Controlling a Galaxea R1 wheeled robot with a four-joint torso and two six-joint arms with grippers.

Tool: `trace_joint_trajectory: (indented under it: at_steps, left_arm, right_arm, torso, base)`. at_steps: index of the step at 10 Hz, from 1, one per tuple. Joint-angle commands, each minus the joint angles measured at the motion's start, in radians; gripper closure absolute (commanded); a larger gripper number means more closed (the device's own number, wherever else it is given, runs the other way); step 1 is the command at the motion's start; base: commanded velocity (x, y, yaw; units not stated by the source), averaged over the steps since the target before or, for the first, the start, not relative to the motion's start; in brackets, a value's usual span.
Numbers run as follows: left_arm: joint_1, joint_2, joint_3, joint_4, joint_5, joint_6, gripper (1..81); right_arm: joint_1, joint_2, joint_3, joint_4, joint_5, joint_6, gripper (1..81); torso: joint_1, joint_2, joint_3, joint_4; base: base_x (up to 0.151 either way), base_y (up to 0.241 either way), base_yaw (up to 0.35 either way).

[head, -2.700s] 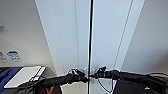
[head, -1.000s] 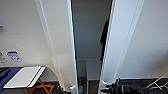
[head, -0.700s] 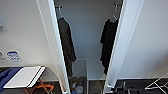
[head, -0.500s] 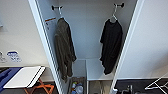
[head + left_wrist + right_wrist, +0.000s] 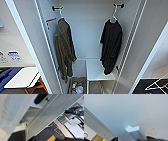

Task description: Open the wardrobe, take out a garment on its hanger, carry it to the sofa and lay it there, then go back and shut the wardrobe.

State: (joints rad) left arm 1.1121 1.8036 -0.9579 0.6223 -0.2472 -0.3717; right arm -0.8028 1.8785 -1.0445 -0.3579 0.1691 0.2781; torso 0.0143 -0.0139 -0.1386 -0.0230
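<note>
Currently the garment (image 5: 110, 46) is hanging on its hanger (image 5: 114, 15) from a black hook (image 5: 118, 5) at the right of the wardrobe (image 5: 85, 32) interior, so its hem is draping free over a low white shelf (image 5: 96, 70). An olive jacket (image 5: 64, 48) is hanging from the opposite hook, well apart. Both doors are standing wide, exposing everything for access. My fingers are open on either side, and they are not gripping anything.
</note>
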Motion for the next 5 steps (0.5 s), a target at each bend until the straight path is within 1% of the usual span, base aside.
trace_joint_trajectory:
  at_steps: [1,2,3,5]
  left_arm:
    - [0.137,-0.042,-0.248,-0.043,-0.231,-0.013,1.0]
    - [0.197,0.013,-0.329,-0.076,-0.239,-0.012,1.0]
    - [0.242,0.1,-0.437,-0.096,-0.265,-0.015,1.0]
    - [0.291,0.258,-0.606,-0.148,-0.258,-0.016,1.0]
  right_arm:
    - [-0.075,-0.08,-0.03,0.069,-0.042,0.09,1.0]
    - [-0.102,-0.068,-0.078,0.096,-0.048,0.101,1.0]
    - [-0.132,-0.04,-0.155,0.142,-0.066,0.108,1.0]
    - [-0.2,0.033,-0.285,0.163,-0.095,0.11,1.0]
  torso:
    - [0.0,0.0,0.0,0.0]
    - [-0.001,0.0,0.0,0.0]
    - [-0.002,-0.001,0.001,0.0]
    - [-0.004,-0.002,0.002,0.0]
  base:
    - [0.0,0.0,0.0]
    - [0.0,0.0,0.0]
    - [0.0,0.0,0.0]
    - [0.0,0.0,0.0]
